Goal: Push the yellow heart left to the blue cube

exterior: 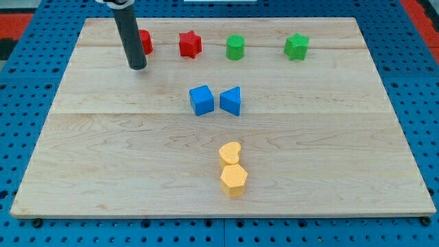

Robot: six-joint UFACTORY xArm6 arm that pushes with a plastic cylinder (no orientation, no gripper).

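Yellow heart is sitting below the blue cube, touching a yellow hexagon. My tip is standing far upper-left, seemingly touching nothing; no fingers fitted.

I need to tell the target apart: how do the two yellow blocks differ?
The yellow heart has a notched, lobed outline; the yellow hexagon has flat sides. The heart lies nearer the blue cube, with the hexagon just below it toward the view's bottom. Both share the same yellow and appear to touch.
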